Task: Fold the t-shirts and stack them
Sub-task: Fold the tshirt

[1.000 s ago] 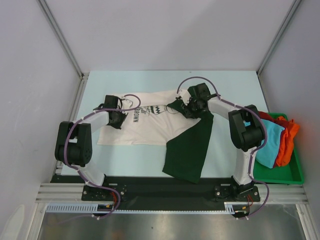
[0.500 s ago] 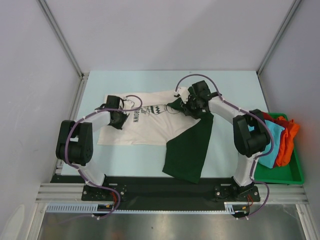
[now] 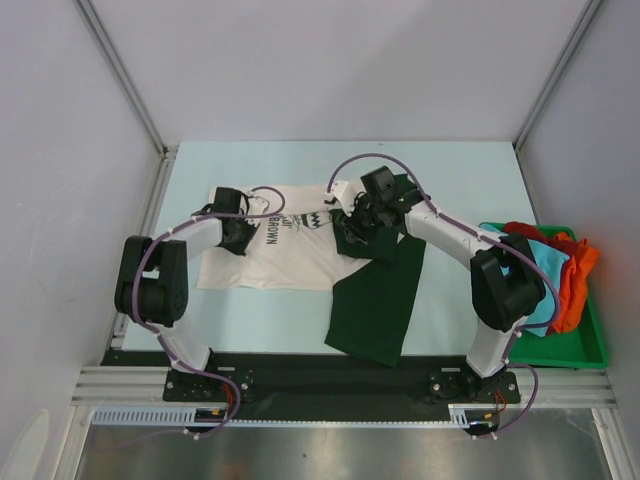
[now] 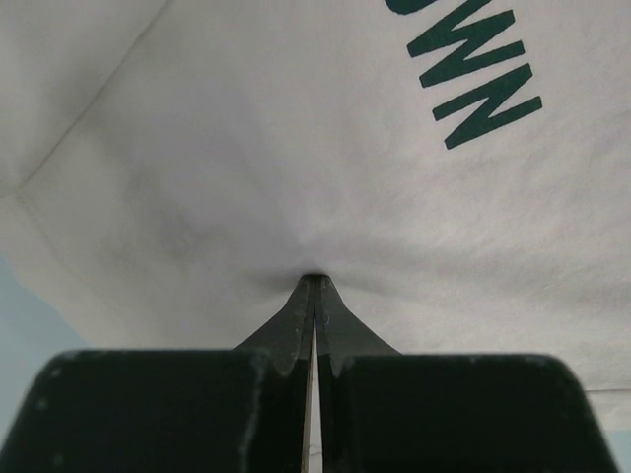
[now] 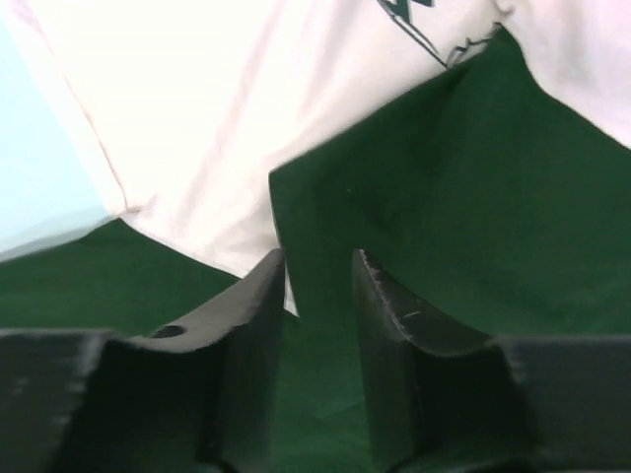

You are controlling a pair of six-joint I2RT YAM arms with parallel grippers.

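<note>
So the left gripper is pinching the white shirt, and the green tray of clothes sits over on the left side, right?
No, the green tray sits on the right side, by the right arm, as the top external view shows. The left gripper does pinch the white shirt.

Cam setup: one overhead, two wrist close-ups.
Your top view sits high behind the arm bases and looks down on the whole table (image 3: 450,170). Your left wrist cam looks along the left gripper (image 4: 315,281), almost against the cream t-shirt (image 4: 246,148). Your right wrist cam looks past the right gripper (image 5: 317,256), close over the dark green sleeve where it meets the cream body. Both patches also show mid-table in the top view.
</note>
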